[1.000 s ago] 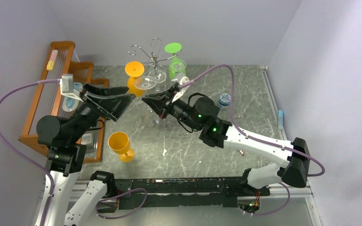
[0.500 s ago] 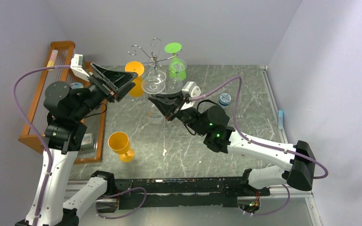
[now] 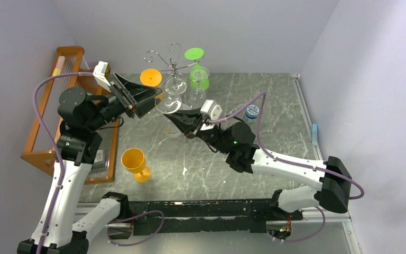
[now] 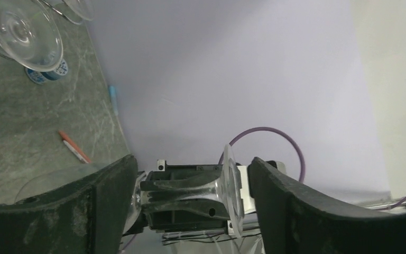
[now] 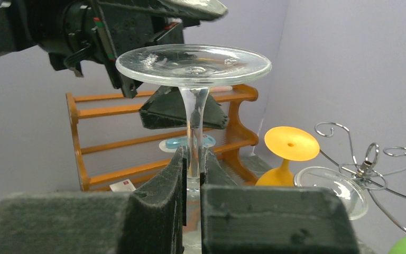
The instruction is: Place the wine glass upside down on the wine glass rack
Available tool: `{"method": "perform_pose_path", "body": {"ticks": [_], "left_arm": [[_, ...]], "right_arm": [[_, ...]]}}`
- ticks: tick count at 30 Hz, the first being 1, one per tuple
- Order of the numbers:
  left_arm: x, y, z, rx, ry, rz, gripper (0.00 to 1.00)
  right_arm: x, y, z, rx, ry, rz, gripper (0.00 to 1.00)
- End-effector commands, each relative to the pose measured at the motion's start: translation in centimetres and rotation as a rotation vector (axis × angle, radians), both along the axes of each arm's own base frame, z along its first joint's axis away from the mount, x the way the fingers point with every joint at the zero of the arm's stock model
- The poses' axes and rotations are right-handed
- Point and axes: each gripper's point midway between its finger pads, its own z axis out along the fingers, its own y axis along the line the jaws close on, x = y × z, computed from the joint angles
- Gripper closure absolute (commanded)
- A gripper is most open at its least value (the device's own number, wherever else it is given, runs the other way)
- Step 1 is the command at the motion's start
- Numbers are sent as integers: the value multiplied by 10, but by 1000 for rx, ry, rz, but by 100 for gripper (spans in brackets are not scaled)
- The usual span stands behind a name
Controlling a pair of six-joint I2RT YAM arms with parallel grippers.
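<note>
Right gripper (image 5: 193,170) was clamped on the stem of the clear wine glass (image 5: 193,64), its padded fingers (image 5: 158,211) pressed in from both sides with only the stem's width between them. The glass was inverted, its round foot on top and level, its bowl below the fingers and mostly hidden. In the overhead view it hung in the air on the near side of the tall chrome wire wine glass rack (image 3: 174,66), on none of the curled arms. Left gripper (image 3: 150,96) was raised opposite, its jaws wide apart and holding nothing. The left wrist view showed the foot edge-on between its two fingers, nearer the right-hand one, contact not clear. A clear glass (image 3: 175,84) and a green glass (image 3: 197,74) hung bowl-down on the rack. An orange plastic goblet (image 5: 289,144) sat foot-up just beside the rack; whether it was hung could not be told. A second orange goblet (image 3: 135,161) stood upright on the grey marbled table (image 3: 275,95), well apart. An orange-brown wooden slatted rack (image 3: 58,106) stood at far left, and a small blue-capped bottle (image 3: 251,112) lay to the right.
</note>
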Motion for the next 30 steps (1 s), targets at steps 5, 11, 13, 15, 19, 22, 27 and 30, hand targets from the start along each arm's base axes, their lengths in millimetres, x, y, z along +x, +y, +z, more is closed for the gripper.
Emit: {"method": "perform_pose_path", "body": {"ticks": [5, 11, 13, 15, 19, 22, 27, 30], "left_arm": [[-12, -7, -8, 65, -4, -99, 45], [-13, -8, -14, 64, 9, -104, 67], [-14, -8, -15, 65, 16, -107, 64], [-14, -8, -15, 66, 15, -106, 61], [-16, -8, -14, 62, 11, -109, 62], [-17, -8, -14, 55, 11, -113, 71], [-17, -7, -10, 44, 2, -103, 95], [-15, -1, 1, 48, -21, -44, 95]], "right_arm": [[-4, 8, 1, 0, -86, 24, 100], [-1, 9, -4, -5, -70, 19, 100], [0, 8, -4, -2, -63, 14, 100], [2, 7, -6, 0, -51, 4, 100], [4, 7, -9, 6, -22, 3, 100], [6, 7, -11, 11, -7, 6, 100], [12, 11, -18, -10, 53, 13, 100], [12, 13, -18, -20, 99, 37, 87]]}}
